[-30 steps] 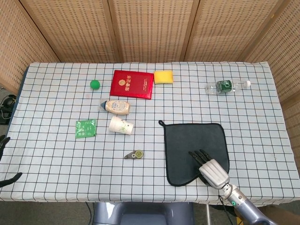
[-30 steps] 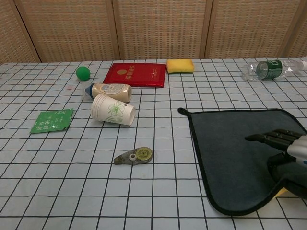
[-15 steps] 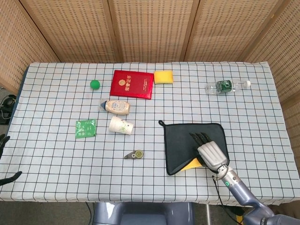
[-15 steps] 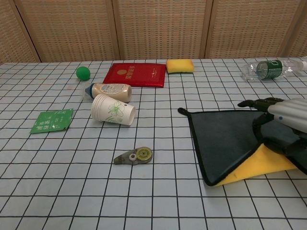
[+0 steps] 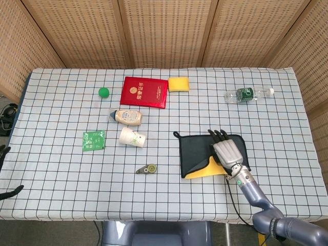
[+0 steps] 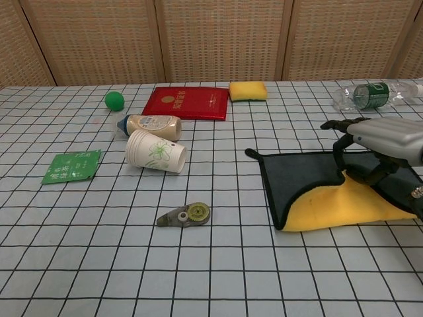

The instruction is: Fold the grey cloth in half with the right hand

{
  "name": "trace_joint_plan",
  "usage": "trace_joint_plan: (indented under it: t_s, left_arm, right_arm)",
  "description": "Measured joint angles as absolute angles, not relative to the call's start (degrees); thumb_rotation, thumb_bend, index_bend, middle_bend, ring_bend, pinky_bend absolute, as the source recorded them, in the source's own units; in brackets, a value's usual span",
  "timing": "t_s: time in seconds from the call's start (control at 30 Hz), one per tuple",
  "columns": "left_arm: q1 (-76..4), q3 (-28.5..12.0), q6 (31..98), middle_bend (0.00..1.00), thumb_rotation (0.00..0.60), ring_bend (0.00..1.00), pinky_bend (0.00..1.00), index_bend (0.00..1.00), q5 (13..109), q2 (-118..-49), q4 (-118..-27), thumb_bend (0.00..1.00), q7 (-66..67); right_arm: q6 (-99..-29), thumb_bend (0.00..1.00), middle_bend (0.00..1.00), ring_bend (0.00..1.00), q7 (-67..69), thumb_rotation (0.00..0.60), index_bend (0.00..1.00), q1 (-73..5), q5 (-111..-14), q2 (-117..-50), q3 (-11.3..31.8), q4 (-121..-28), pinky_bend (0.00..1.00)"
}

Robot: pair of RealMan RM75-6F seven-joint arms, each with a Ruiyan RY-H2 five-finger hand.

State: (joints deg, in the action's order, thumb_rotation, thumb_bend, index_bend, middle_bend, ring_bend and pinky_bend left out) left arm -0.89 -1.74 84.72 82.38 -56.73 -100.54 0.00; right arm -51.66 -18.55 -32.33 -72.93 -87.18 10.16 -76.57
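Chest view: right hand [image 6: 380,142] pinches the near edge of the grey cloth [image 6: 301,178] in its fingers [image 6: 338,125], lifted over the counter [image 6: 198,264] so the yellow underside shows, apparently to carry it toward the far edge.

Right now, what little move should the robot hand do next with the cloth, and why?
Probably carry the lifted edge a bit farther toward the back of the table, then lay it down. The right hand holds the near part of the grey cloth turned over, so its yellow underside shows, but that flap does not yet reach the far edge with the little loop.
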Motion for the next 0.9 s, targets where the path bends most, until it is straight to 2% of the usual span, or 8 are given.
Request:
trace_joint_plan:
  t_s: [0.3,0.9]
  left_arm:
    - [-1.23,-1.87,84.04,0.0,0.6,0.0,0.0,0.0,81.72,-56.77,-100.35,0.0,-0.22]
    - [-1.71,-2.12,83.01,0.0,0.6,0.0,0.0,0.0,80.48,-56.8,-99.98,0.0,-0.61]
  right_arm:
    - [-50.98,0.67,0.0,0.0,-25.31,0.6,0.62,-35.39,-64.75,-90.07,12.85,-74.4,0.0]
    - [-50.83,0.67,0.0,0.0,-28.49,0.6,0.62,-39.28,-59.35,-93.03,13.59,-70.79,0.0]
